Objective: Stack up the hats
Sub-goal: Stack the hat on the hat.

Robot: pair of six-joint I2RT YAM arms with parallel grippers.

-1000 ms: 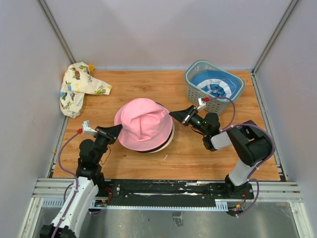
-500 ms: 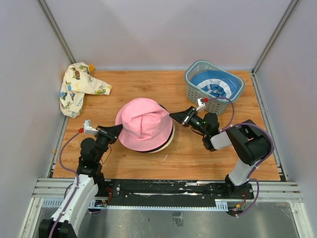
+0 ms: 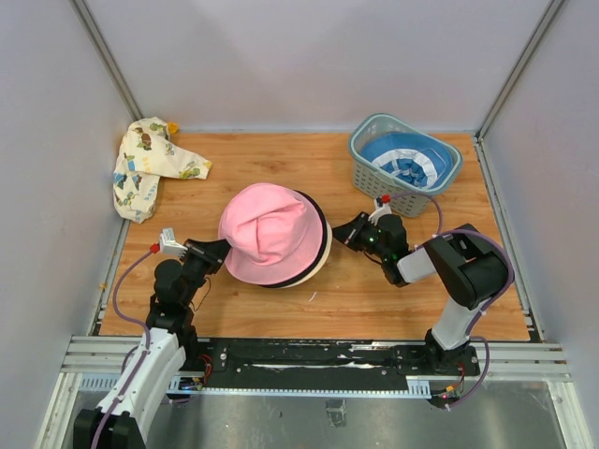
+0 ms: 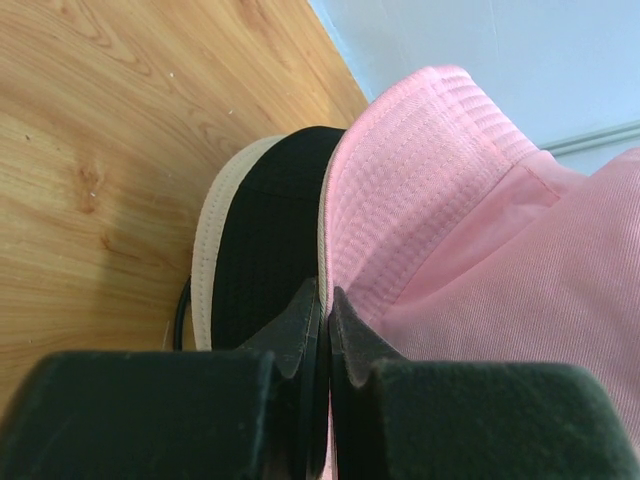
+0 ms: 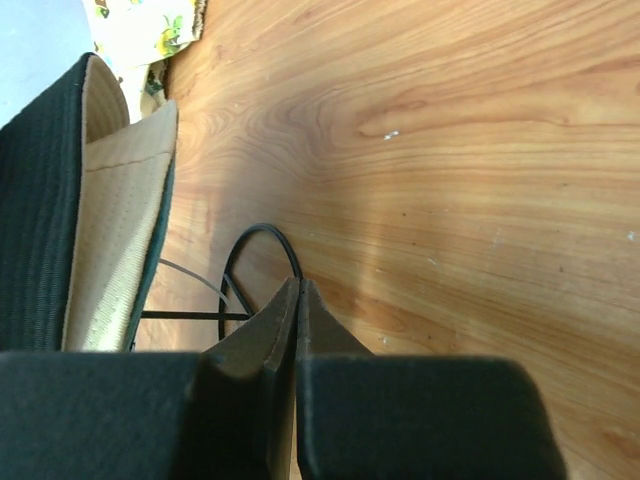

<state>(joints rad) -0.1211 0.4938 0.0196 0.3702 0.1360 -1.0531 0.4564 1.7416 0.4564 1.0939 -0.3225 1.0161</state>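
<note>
A pink hat (image 3: 271, 234) lies on top of a black hat (image 3: 324, 236) and a cream hat (image 3: 321, 266) at the middle of the wooden table (image 3: 281, 159). My left gripper (image 3: 223, 249) is shut on the pink hat's left brim. In the left wrist view its fingertips (image 4: 323, 296) pinch the pink brim (image 4: 420, 170), with the black hat (image 4: 265, 240) and the cream hat (image 4: 205, 270) to the left. My right gripper (image 3: 341, 228) is shut and empty, just right of the stack. In the right wrist view it (image 5: 298, 285) hangs over a black cord loop (image 5: 262, 232).
A grey-green slatted basket (image 3: 374, 178) at the back right holds a teal-blue hat (image 3: 404, 161). A cream patterned hat (image 3: 150, 166) lies at the back left by the wall. Grey walls close in the table on three sides.
My right gripper has moved down beside the stack's brim. The pink hat's right side has settled a little to the left. My left gripper has kept its hold.
</note>
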